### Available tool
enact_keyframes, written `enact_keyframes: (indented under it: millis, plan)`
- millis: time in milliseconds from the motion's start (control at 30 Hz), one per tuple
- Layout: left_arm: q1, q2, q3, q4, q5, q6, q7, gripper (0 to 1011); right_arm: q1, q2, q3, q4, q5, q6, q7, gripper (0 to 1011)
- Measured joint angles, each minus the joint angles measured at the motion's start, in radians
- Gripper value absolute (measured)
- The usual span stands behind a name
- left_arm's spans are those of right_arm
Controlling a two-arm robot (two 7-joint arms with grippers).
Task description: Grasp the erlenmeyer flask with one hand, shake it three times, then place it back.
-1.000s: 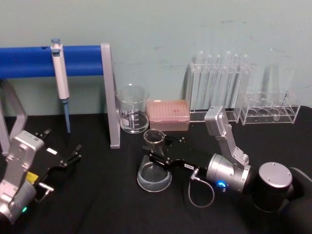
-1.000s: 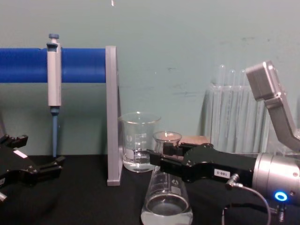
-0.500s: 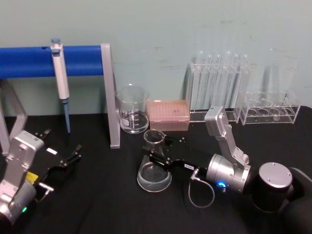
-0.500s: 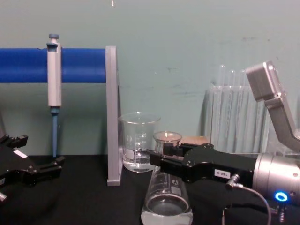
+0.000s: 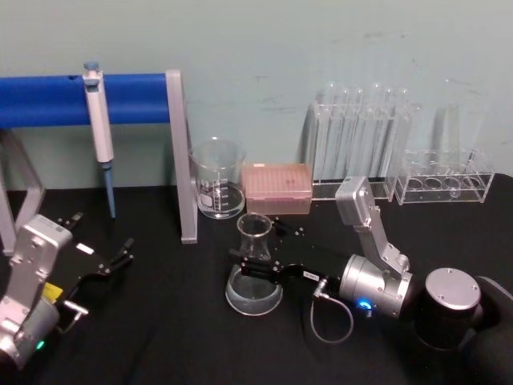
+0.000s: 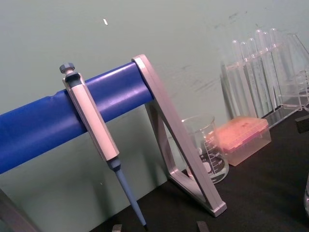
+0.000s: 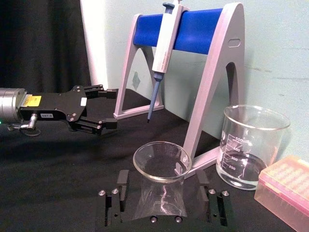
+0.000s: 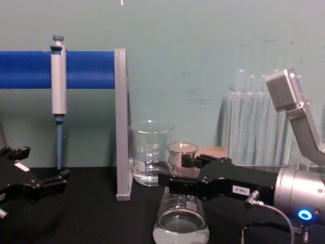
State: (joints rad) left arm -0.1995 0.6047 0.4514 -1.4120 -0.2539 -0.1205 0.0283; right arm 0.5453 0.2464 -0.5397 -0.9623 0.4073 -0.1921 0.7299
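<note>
The erlenmeyer flask (image 5: 253,281) stands upright on the black table, a little clear liquid in its wide base (image 8: 181,226). My right gripper (image 5: 252,265) reaches in from the right at neck height and is open. Its black fingers (image 7: 122,186) flank the flask's neck (image 7: 159,193) with a small gap on each side. In the chest view one finger passes in front of the neck and the other behind it, with the neck between. My left gripper (image 5: 112,261) rests open at the table's left, away from the flask.
Behind the flask stand a glass beaker (image 5: 217,183) with some liquid and a pink tip box (image 5: 276,188). A pipette (image 5: 100,120) hangs on the blue-barred stand (image 5: 180,160) at back left. Test tube racks (image 5: 361,148) line the back right.
The flask stood upright in the right gripper's grasp; now it stands free of it. The right gripper's fingers have spread apart from the neck. The left arm is unmoved.
</note>
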Motion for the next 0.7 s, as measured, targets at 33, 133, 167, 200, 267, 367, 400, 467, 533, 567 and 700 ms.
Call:
enact_keyframes:
  millis: [33, 133, 167, 200, 267, 367, 400, 467, 533, 567, 700]
  plan:
    - [0.0, 0.0, 0.0, 0.0, 0.0, 0.0, 0.0, 1001, 0.0, 0.0, 0.0, 0.0, 0.0, 0.0, 0.0, 866]
    - [0.0, 0.0, 0.0, 0.0, 0.0, 0.0, 0.0, 1001, 0.0, 0.0, 0.0, 0.0, 0.0, 0.0, 0.0, 969]
    - [0.0, 0.0, 0.0, 0.0, 0.0, 0.0, 0.0, 1001, 0.0, 0.0, 0.0, 0.0, 0.001, 0.0, 0.0, 969]
    - [0.0, 0.0, 0.0, 0.0, 0.0, 0.0, 0.0, 1001, 0.0, 0.0, 0.0, 0.0, 0.001, 0.0, 0.0, 998]
    - [0.0, 0.0, 0.0, 0.0, 0.0, 0.0, 0.0, 1001, 0.0, 0.0, 0.0, 0.0, 0.001, 0.0, 0.0, 1002]
    - [0.0, 0.0, 0.0, 0.0, 0.0, 0.0, 0.0, 1001, 0.0, 0.0, 0.0, -0.001, 0.001, -0.001, 0.0, 1002]
    - [0.0, 0.0, 0.0, 0.0, 0.0, 0.0, 0.0, 1001, 0.0, 0.0, 0.0, -0.001, 0.001, -0.001, 0.0, 1002]
    - [0.0, 0.0, 0.0, 0.0, 0.0, 0.0, 0.0, 1001, 0.0, 0.0, 0.0, -0.001, 0.001, -0.001, 0.0, 1002]
    - [0.0, 0.0, 0.0, 0.0, 0.0, 0.0, 0.0, 1001, 0.0, 0.0, 0.0, -0.001, 0.002, -0.001, 0.0, 1002]
    - [0.0, 0.0, 0.0, 0.0, 0.0, 0.0, 0.0, 1001, 0.0, 0.0, 0.0, -0.001, 0.002, -0.001, 0.0, 1002]
    - [0.0, 0.0, 0.0, 0.0, 0.0, 0.0, 0.0, 1001, 0.0, 0.0, 0.0, -0.001, 0.002, -0.001, 0.0, 1002]
